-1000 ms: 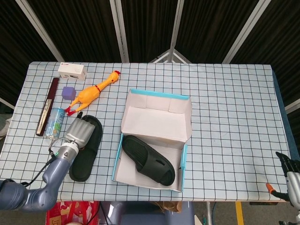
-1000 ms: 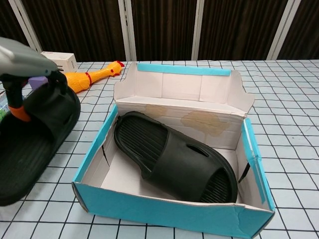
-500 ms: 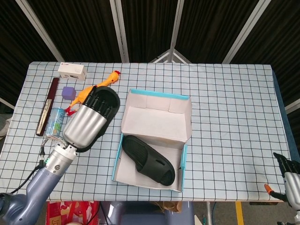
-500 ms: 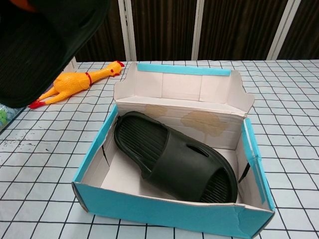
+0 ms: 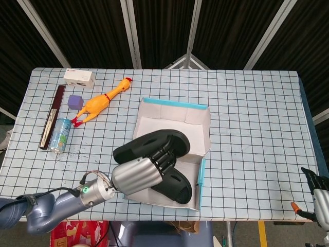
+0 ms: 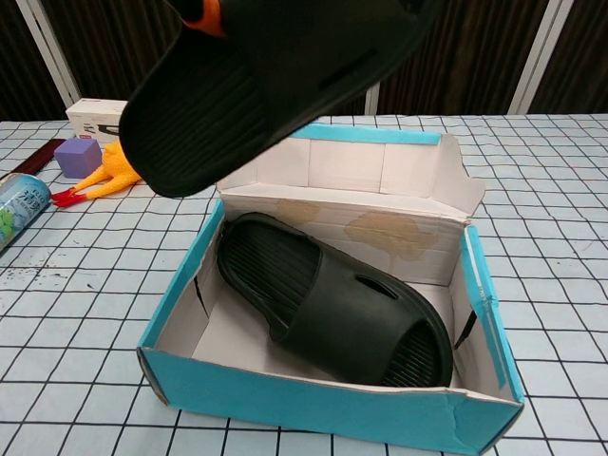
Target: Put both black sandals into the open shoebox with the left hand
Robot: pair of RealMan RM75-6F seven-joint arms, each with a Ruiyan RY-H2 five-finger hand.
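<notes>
Black sandal (image 5: pixel 154 143) number two, clamped in my left hand (image 5: pixel 141 172), has risen off the surface and now hangs over the shoebox (image 5: pixel 198 110); only lowering remains.

Nothing legible is showing in either view. The small white carton (image 5: pixel 79 78) at the far left of the surface (image 5: pixel 257 113) is carrying dark and red marks too small to read, and the printed can (image 5: pixel 60 135) lying on its side is showing only blurred colours.
</notes>
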